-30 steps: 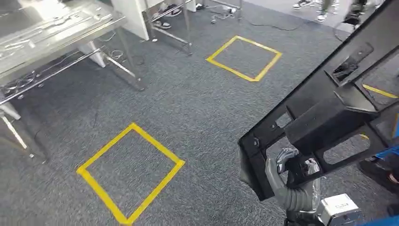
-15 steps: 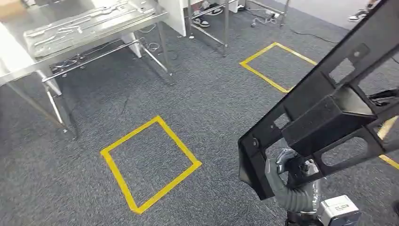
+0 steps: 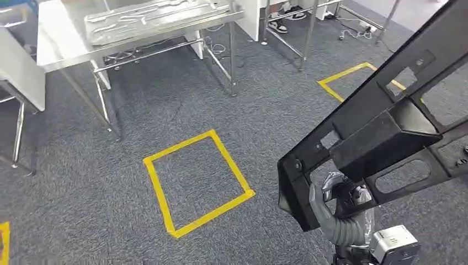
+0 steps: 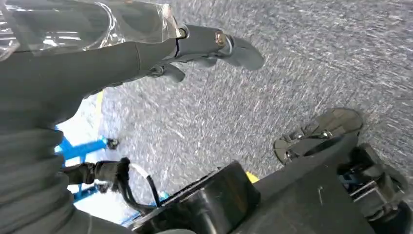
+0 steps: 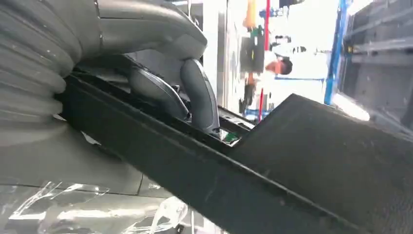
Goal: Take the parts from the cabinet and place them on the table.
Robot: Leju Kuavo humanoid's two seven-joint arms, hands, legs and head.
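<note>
Black moulded plastic takes up the right of the head view: a long, pierced frame part (image 3: 381,132) runs slanting from the upper right corner down to the right hand (image 3: 339,193), which grips its lower end from beneath, the silver forearm rising from the bottom edge. The part is in the air over grey carpet (image 3: 110,193), well apart from the steel table (image 3: 66,41) at the upper left. A tray of metal pieces (image 3: 149,16) lies on that table top. A yellow tape square (image 3: 196,182) marks the floor between robot and table, and another (image 3: 353,77) lies farther right.

In the left wrist view, the left hand (image 4: 204,46) hangs over the carpet with its fingers loosely spread and nothing in them. Dark parts of the robot's body sit beneath it.

In the right wrist view, the right hand's dark fingers (image 5: 195,97) hook over an edge of the black part (image 5: 292,161), the thick thumb above them; the hold looks like a one-edge pinch rather than a full wrap. A blue rack (image 5: 341,53) and a person stand in the blurred background.

My reading is that the carry to the table is under way. The risk is leverage: a long part held at one end could twist in the fingers while walking, or its far end could strike the table legs (image 3: 102,102) on approach.
</note>
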